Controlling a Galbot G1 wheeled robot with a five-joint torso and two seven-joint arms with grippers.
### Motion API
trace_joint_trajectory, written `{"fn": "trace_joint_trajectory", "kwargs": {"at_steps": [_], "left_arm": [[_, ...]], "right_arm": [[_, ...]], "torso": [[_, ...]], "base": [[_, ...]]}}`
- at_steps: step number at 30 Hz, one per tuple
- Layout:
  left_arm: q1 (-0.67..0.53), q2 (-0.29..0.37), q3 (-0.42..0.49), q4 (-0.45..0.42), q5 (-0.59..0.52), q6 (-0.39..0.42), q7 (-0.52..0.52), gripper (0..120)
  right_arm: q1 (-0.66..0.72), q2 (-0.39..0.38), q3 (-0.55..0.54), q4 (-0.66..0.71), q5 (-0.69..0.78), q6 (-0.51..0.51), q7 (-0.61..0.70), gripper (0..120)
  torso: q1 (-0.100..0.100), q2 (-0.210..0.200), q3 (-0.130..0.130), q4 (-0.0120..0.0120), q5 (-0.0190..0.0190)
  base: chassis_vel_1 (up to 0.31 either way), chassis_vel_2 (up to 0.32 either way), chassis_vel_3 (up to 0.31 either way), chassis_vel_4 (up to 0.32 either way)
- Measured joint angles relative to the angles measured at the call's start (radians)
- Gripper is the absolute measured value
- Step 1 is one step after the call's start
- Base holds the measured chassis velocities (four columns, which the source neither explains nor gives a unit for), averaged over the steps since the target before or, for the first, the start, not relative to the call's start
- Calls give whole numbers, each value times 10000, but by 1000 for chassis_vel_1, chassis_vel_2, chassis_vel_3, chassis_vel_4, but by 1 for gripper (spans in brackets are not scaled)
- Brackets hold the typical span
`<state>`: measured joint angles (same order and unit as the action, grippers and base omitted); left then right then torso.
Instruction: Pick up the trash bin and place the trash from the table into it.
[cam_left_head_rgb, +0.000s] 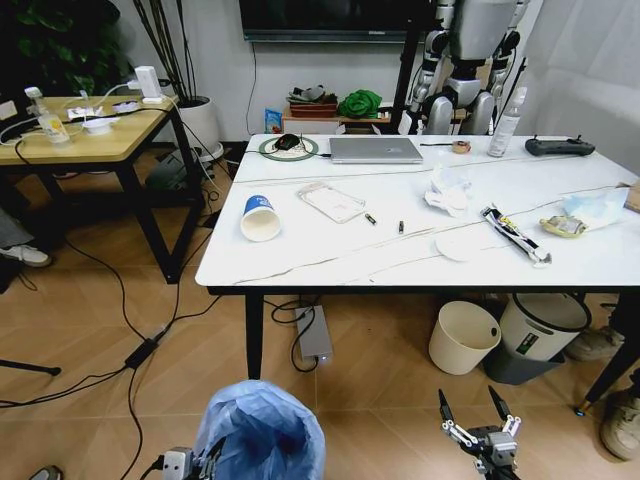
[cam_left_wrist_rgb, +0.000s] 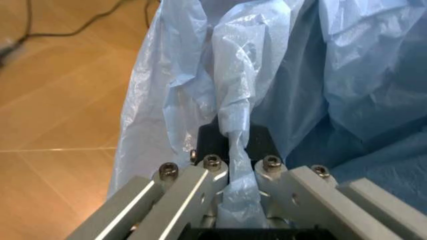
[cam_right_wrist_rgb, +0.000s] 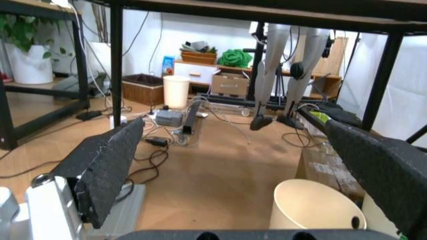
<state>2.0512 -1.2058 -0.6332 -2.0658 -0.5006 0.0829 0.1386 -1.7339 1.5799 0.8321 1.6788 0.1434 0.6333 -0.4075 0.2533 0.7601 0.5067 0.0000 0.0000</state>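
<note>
Holding the trash bin (cam_left_head_rgb: 262, 432) low before the table (cam_left_head_rgb: 330, 262), my left gripper (cam_left_wrist_rgb: 237, 172) is pinching its blue bag; the bin's body is cut off. My right gripper (cam_left_head_rgb: 478, 407) is hanging spread, empty. Trash (cam_left_head_rgb: 260, 218) is lying near the table's front-left corner.

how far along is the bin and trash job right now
Done: the left gripper is shut on the bag of the trash bin, low in front of the table. In hand: nothing else; the right gripper hangs open near the floor. Left: all the litter, including the paper cup, tissues and wrapper, is on the table.
</note>
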Motion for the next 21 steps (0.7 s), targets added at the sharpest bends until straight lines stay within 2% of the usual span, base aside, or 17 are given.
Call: {"fn": "trace_joint_trajectory", "kwargs": {"at_steps": [5, 9, 17, 21], "left_arm": [[-136, -23, 52, -172, -115, 220, -120, 0], [-459, 362, 497, -112, -295, 410, -260, 0], [-706, 1176, 1107, 204, -187, 271, -288, 0], [-956, 1193, 1139, 168, -490, 269, -312, 0]], "right_arm": [[133, -21, 53, -23, 46, -62, -6, 100], [97, 220, 297, -2, 64, -137, -5, 100], [-200, 279, 675, 339, -52, -268, 18, 100], [-307, 281, 765, 505, -261, -274, 30, 100]], "torso": [[77, 183, 106, 0, 2], [171, 412, 239, -2, 0], [316, 775, 460, 0, 0], [390, 950, 562, -1, -1]], "base": [[0, 0, 0, 0], [0, 0, 0, 0], [0, 0, 0, 0], [0, 0, 0, 0]]}}
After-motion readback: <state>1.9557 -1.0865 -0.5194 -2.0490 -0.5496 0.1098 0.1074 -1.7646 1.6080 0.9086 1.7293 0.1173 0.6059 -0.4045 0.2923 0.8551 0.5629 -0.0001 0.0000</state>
